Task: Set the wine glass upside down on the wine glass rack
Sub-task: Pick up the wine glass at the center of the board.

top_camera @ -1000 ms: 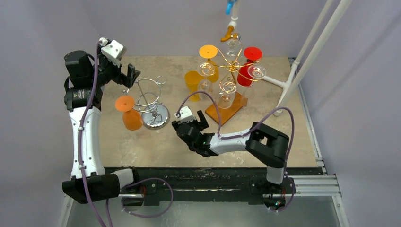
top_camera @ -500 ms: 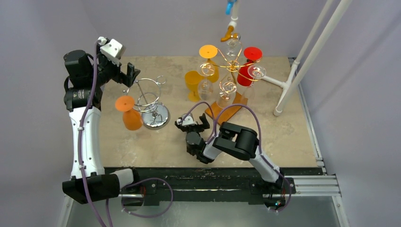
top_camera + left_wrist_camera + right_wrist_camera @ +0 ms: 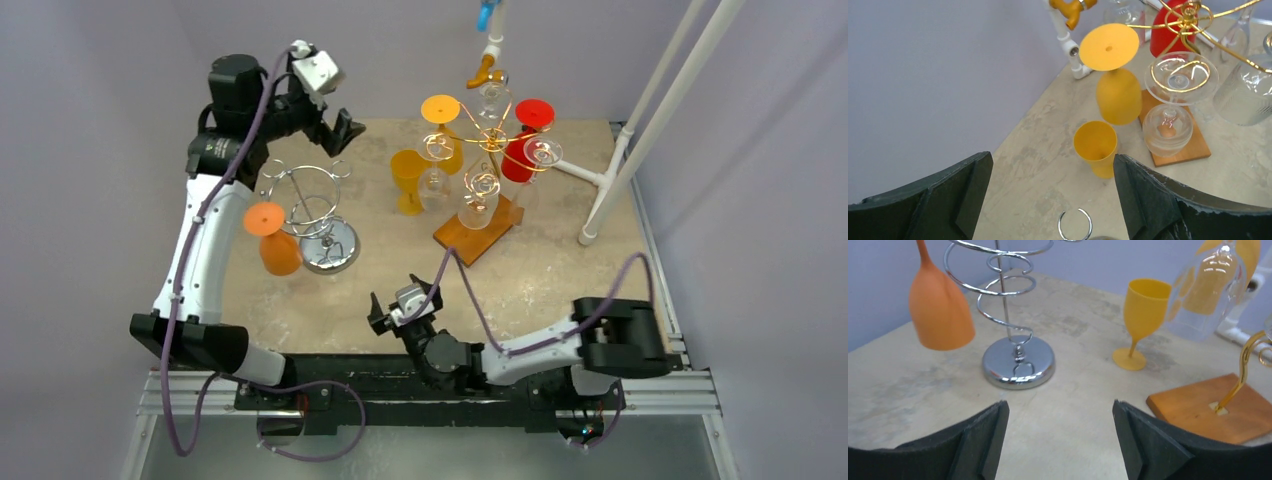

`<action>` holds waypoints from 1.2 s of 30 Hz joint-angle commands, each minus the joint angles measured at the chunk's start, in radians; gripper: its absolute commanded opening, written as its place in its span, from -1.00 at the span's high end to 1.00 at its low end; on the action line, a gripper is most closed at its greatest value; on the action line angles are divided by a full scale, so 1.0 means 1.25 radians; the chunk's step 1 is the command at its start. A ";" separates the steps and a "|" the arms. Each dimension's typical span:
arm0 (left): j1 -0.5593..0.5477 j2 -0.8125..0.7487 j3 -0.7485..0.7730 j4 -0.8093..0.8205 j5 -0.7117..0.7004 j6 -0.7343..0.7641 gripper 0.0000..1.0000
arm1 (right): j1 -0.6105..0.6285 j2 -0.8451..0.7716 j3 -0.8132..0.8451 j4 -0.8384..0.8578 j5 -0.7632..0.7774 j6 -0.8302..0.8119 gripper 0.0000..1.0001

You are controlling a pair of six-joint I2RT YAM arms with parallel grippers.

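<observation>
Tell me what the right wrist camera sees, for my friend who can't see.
A yellow wine glass stands upright on the beige table, between a silver spiral rack holding an upside-down orange glass and a gold rack's wooden base. The right gripper is open and empty in the foreground.

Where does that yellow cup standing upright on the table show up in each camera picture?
Top external: yellow cup, centre, toward the back.
Left wrist: low centre.
Right wrist: upper right.
Shared landmark: the orange wooden base on its right in every view.
</observation>
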 commanded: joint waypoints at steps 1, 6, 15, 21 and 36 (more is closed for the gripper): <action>-0.080 0.022 -0.027 -0.006 -0.083 0.112 -1.00 | 0.010 -0.244 0.036 -0.597 -0.079 0.420 -0.59; -0.132 0.015 -0.114 0.003 -0.029 0.336 -1.00 | 0.118 -0.414 0.085 -0.884 -0.044 0.519 -0.61; -0.154 0.049 -0.175 -0.163 0.088 0.758 -0.95 | 0.259 -0.610 0.286 -1.279 0.005 0.641 -0.98; -0.210 0.078 -0.215 -0.151 0.053 0.817 -0.92 | 0.338 -0.577 0.427 -1.426 0.112 0.668 -0.95; -0.295 0.230 -0.147 -0.095 -0.128 0.696 -0.55 | 0.343 -0.629 0.467 -1.396 0.148 0.580 -0.71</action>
